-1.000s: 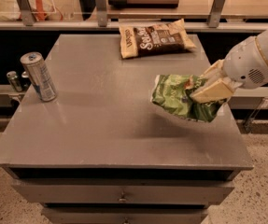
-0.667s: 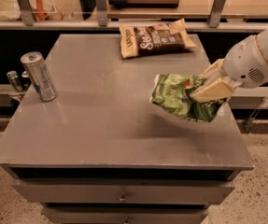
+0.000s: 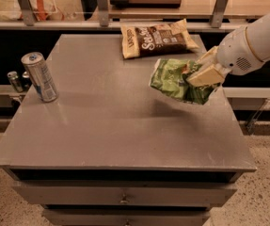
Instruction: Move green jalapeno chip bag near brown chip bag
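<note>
Carrying stage: pick-up done, the bag is lifted and held over the right half of the table. What is left, by my reading, is to set it down close to the brown bag and let go.
Table [image 3: 101,126]: grey flat top with drawers below, and a shadow on the surface under the held bag, so the bag is clear of it.
Arm [image 3: 266,36]: white, reaching in from the right edge of the view.
Brown chip bag [image 3: 158,39]: lying flat at the far edge of the table, right of centre, nothing touching it.
Green jalapeno chip bag [image 3: 174,81]: crumpled and tilted in the air, on the near side of the brown bag. The two look near each other, though height makes the real gap hard to judge.
Gripper [image 3: 198,74]: at the right end of the green bag, tan fingers [image 3: 209,74] pinched onto the foil.
Can [image 3: 40,76]: silver and blue, upright at the left side, well apart from both bags.
Writing, brown bag: white script starting "Se", the rest not legible.
Writing, green bag: creased foil, nothing readable.
Writing, can: label too small to read.
</note>
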Controlling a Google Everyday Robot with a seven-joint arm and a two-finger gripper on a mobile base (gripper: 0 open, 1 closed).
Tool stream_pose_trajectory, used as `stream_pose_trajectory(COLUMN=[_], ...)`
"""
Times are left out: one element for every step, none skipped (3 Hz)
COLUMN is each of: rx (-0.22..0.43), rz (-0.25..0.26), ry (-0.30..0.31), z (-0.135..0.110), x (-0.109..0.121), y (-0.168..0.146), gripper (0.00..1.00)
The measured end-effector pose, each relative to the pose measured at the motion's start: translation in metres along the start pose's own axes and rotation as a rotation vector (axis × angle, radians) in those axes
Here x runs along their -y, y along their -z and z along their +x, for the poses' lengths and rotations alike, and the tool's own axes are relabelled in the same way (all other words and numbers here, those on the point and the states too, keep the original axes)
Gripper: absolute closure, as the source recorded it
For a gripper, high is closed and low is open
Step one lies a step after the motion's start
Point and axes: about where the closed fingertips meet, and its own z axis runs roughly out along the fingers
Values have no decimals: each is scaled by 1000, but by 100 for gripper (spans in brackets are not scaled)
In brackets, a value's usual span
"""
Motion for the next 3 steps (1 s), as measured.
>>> stream_pose_trajectory(rx=[-4, 2, 9], rz=[64, 143, 227], ry=[6, -19, -68], z=[-10, -14, -9], x=[46, 94, 137], y=[-12, -18, -23], gripper=[100, 100, 100])
